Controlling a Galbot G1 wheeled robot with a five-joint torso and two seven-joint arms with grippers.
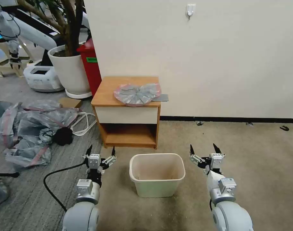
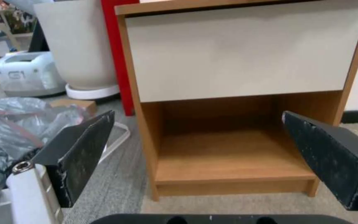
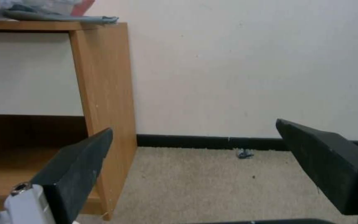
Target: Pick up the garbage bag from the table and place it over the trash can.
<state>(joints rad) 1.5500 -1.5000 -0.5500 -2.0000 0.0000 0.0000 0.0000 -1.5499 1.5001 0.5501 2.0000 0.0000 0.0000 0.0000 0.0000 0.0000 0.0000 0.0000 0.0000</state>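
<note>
Grey and pink plastic: the garbage bag (image 1: 137,93) lies flat and crinkled on top of the table (image 1: 108,91), toward the table's right side. One grey corner sticks out past the right edge.
Left side of the floor: a heap of other bags (image 1: 28,128) lies there, well apart from the table. It is not the bag to pick.
Left claw (image 1: 100,151): it hangs low by the table's front left foot, spread wide and holding nothing. Its own camera looks into the table's open shelf, so the bag is up above it.
Trash can (image 1: 157,174): it stands on the carpet in front of the table, between the two arms. It has no bag on it yet.
Right claw (image 1: 204,149): it hangs low to the right of the can, spread wide and holding nothing too.
Which way the bag lies: up and forward from both claws, and off to the left of the right claw.
Long way of the bag: it runs side to side across the table top.
Nearer arm: I think the left one, since the bag lies closer to that side.
</note>
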